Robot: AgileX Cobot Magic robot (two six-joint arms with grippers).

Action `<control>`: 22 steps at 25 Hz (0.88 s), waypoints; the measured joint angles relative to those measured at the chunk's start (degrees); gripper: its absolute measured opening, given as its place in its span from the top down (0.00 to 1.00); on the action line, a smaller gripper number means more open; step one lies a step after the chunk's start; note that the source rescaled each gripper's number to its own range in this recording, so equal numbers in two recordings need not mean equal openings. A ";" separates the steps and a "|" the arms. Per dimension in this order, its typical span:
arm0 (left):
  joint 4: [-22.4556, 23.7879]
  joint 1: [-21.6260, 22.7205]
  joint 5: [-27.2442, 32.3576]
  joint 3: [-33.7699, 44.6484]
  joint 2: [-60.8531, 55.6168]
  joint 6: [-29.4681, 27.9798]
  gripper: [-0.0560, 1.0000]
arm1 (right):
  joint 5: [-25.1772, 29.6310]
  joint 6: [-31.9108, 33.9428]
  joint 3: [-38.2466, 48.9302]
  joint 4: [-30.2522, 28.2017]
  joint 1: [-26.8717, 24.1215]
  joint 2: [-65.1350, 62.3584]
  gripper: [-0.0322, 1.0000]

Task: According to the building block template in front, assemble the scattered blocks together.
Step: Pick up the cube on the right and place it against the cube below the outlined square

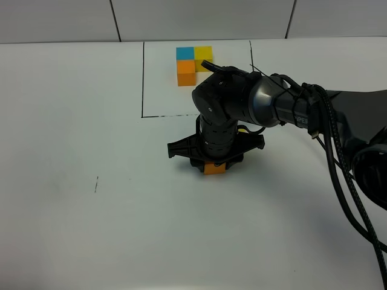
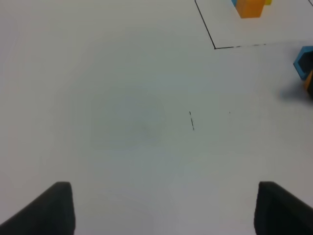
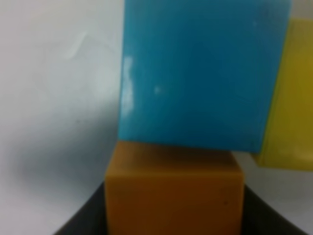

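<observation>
Since each scattered block is an equal-sided cube, none has a long axis of its own; direction shows only in how the faces line up. The orange cube point(image 1: 214, 169) sits on the white table point(image 1: 72, 211) just outside the near line of the building block template point(image 1: 143, 78), its faces roughly square to that line. The right gripper point(image 1: 214, 162) stands vertically over it, fingers pressed against two opposite sides, clamped on the cube. In the right wrist view, the sky-blue cube point(image 3: 195, 73) touches the orange cube's far face, their edges not quite parallel and the blue overhanging one side. The yellow cube point(image 3: 291, 98) lies against the blue cube's side, so the three form a rough L. All three are plain and somewhat glossy. In the template, a blue and yellow pair runs across the table, with orange in front of blue. The left gripper point(image 2: 164, 210) hangs above bare table, fingers wide apart, gripping nothing.
</observation>
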 joint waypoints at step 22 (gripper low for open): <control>0.00 0.00 0.00 0.00 0.00 0.00 0.31 | -0.48 1.94 0.00 -2.97 0.00 0.07 0.95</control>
